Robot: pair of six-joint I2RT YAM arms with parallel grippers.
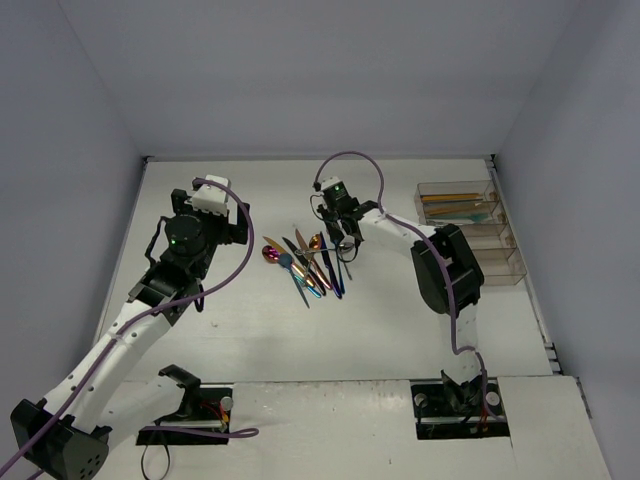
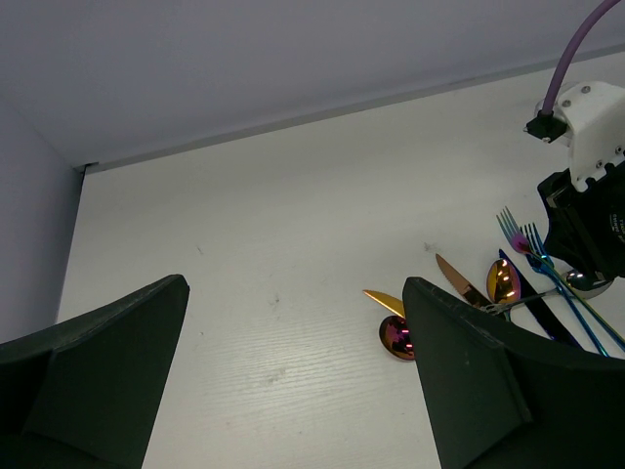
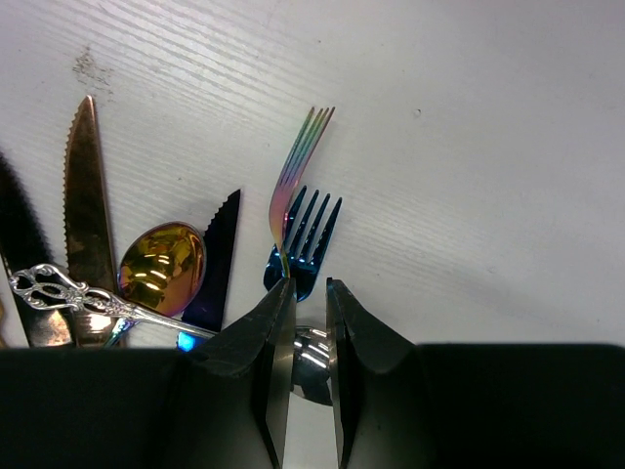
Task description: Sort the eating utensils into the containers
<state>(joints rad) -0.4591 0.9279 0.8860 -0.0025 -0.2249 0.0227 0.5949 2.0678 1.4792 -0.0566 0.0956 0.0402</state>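
Two forks matter here. In the right wrist view a rainbow fork [image 3: 298,166] lies over a blue fork [image 3: 308,239], both with tines toward the top of the frame and handles running down toward the right end effector [image 3: 311,285]. The rainbow fork's long axis runs almost straight up the frame, leaning a little right at the tines. Its neck meets the left one of the two fingertips [image 3: 278,293], not the slit between them. The jaws stand narrow with a thin gap showing something silver below, and it cannot be told whether the fork is pinched or only passes under that tip.

In the top view the rest of the utensils [image 1: 305,265] sit in a loose pile at the middle of the tabletop [image 1: 350,320], with the right end effector at the pile's upper right edge. The left end effector [image 2: 295,288] is spread wide with nothing between its fingers, and it stands well apart at the pile's left. The right arm is plainly the nearer one.

The containers [image 1: 503,265] sit at the right of the frame, past the right arm's elbow. The uppermost already holds gold and teal pieces. Carrying the fork there probably calls for a swing to the right, with the handle lined up along a tray.
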